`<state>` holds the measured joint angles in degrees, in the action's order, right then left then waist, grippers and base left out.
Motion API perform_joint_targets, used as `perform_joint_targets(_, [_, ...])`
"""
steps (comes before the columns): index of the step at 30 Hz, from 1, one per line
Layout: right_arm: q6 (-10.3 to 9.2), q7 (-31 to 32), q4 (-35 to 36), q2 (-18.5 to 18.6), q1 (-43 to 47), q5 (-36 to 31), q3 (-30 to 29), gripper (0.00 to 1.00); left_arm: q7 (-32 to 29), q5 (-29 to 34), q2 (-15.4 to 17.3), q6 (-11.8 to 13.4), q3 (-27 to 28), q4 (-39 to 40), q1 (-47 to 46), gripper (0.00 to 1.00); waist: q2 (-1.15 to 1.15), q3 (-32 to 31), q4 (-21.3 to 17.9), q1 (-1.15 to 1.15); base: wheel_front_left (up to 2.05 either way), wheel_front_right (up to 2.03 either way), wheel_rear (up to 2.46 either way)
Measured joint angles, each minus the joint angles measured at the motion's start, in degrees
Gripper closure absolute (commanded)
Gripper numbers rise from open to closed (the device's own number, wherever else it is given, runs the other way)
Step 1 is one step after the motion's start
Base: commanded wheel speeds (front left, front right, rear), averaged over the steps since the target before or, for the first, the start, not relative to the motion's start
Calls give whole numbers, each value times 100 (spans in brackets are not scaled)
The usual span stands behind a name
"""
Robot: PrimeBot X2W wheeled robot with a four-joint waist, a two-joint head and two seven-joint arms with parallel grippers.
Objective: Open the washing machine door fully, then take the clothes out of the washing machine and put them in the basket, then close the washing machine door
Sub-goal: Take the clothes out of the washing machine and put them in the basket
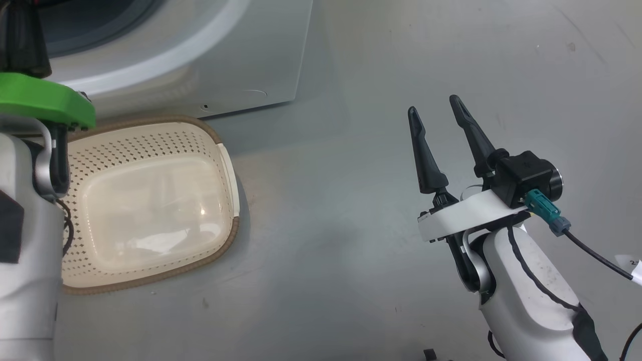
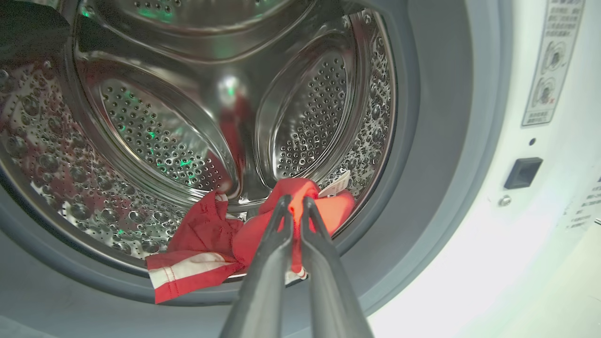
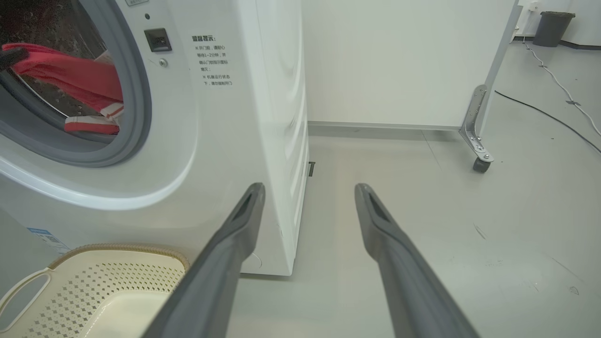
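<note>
In the left wrist view my left gripper [image 2: 295, 202] is shut on the red clothes [image 2: 202, 234] at the lower lip of the drum mouth. A striped hem hangs over the grey gasket [image 2: 413, 141]. The right wrist view shows the same clothes [image 3: 75, 77] inside the washing machine [image 3: 244, 117]. Its white front [image 1: 251, 60] stands at the top of the head view. The cream basket [image 1: 125, 145] sits on the floor right before it, with nothing in it. My right gripper [image 1: 434, 105] hangs open over bare floor, right of the basket [image 3: 117, 277]. The washing machine door is out of view.
My left forearm with its green bracket [image 1: 40, 100] overlaps the basket's left side. A white partition on casters [image 3: 479, 159] stands behind the machine, with a cable [image 3: 540, 108] and a dark bin [image 3: 556, 26] further right. Grey floor [image 1: 351, 250] stretches right of the basket.
</note>
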<state>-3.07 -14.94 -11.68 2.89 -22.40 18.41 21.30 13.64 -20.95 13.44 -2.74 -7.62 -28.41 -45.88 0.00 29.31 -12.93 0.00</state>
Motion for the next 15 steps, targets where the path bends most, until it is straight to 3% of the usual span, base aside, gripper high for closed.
perform_joint_targets(15, [64, 0, -178, 0, 460, -85, -156, 0, 65, 224, -162, 252, -22, 1274, 764, 100, 0, -822, 264, 0, 0, 0, 0])
